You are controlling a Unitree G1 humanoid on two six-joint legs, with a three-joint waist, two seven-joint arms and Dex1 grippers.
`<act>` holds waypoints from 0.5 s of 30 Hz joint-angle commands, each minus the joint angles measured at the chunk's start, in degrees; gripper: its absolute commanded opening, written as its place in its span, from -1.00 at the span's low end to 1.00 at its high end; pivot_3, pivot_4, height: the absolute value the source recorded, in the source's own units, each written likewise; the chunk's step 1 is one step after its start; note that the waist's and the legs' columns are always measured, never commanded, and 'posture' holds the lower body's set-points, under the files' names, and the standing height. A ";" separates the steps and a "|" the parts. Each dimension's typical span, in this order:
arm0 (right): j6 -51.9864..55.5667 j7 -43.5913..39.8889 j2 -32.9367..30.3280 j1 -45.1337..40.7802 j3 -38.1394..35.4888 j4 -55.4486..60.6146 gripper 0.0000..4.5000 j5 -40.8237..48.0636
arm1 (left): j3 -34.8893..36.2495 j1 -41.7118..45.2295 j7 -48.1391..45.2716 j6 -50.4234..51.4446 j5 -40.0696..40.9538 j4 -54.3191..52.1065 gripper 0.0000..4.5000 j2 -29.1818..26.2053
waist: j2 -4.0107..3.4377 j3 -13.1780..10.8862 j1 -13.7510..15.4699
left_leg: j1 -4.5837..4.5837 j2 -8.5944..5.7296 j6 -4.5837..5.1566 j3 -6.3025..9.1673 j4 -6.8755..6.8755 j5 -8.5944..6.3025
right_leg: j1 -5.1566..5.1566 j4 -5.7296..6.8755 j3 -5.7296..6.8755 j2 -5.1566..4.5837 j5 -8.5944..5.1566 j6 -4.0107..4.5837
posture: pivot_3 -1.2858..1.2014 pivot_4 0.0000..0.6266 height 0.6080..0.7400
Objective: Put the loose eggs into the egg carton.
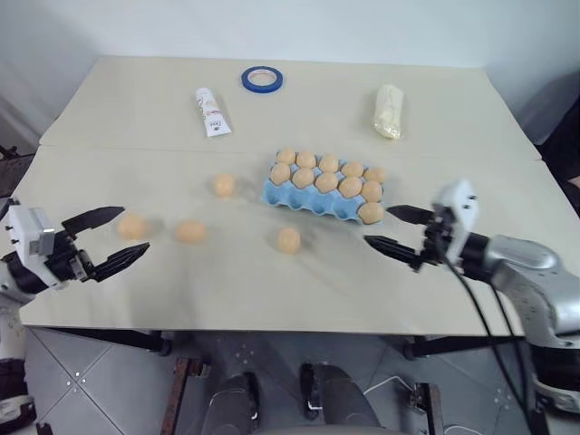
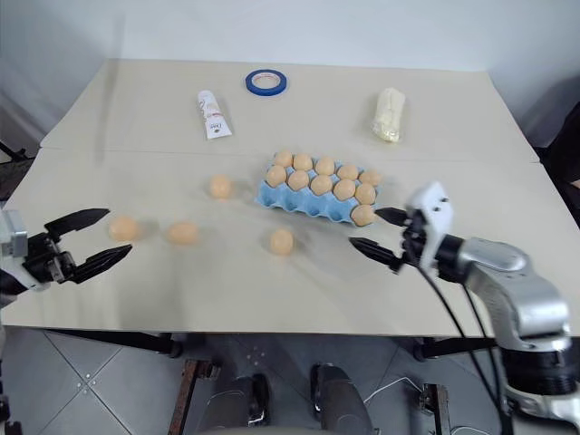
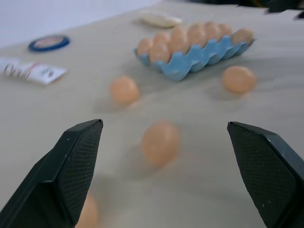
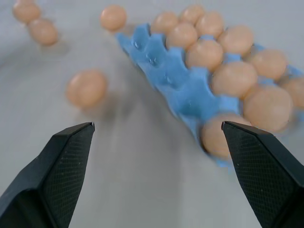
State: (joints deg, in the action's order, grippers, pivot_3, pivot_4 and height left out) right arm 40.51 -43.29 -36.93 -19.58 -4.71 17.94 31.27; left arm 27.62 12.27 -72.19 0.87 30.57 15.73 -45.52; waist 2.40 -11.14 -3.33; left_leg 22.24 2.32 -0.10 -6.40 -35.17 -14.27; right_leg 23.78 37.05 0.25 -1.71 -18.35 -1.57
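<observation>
The eggs (image 1: pixel 289 239) are seen as smooth and matt — the carton (image 1: pixel 308 198) as moulded, slightly glossy. The fingers (image 3: pixel 78 164) are finely textured — the table (image 1: pixel 136 118) is matt.

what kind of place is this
Probably a lab or test room, not a kitchen: a plain folding table against a bare wall, grey floor tiles beneath, and staged props, an egg carton, a tape ring and a tube.

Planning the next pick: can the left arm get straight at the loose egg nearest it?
Probably yes. The left gripper has its jaws open, facing the nearest egg, with bare table around it.
</observation>
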 commanded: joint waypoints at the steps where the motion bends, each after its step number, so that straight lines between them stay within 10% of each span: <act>1: 2.40 4.57 4.20 -2.75 5.87 3.65 1.00 -1.58 | -1.09 3.18 -2.84 -0.53 3.11 1.12 0.99 1.77 | 0.00 0.00 0.13 | 0.00 0.01 -0.01 0.01 0.00 0.01 | 0.00 0.04 0.05 0.00 -0.02 0.04 | 0.03 -0.52 1.00; 15: -3.54 7.67 16.72 -9.15 18.29 -5.76 1.00 -10.95 | -8.05 10.65 -5.55 -5.81 -1.36 8.93 0.99 3.64 | 0.07 0.04 0.14 | 0.18 0.02 0.23 0.03 -0.26 0.16 | 0.15 0.35 0.14 0.08 -0.03 -0.03 | 0.03 -0.52 1.00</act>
State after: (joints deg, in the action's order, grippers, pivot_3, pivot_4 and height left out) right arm 39.06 -35.58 -21.21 -27.41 13.16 12.37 21.20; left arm 19.46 21.91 -77.45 -3.44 29.73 24.16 -41.37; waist 2.47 -11.10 -3.18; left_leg 22.43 2.35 0.13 -6.37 -35.51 -14.11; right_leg 23.94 37.45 0.39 -1.61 -18.38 -1.60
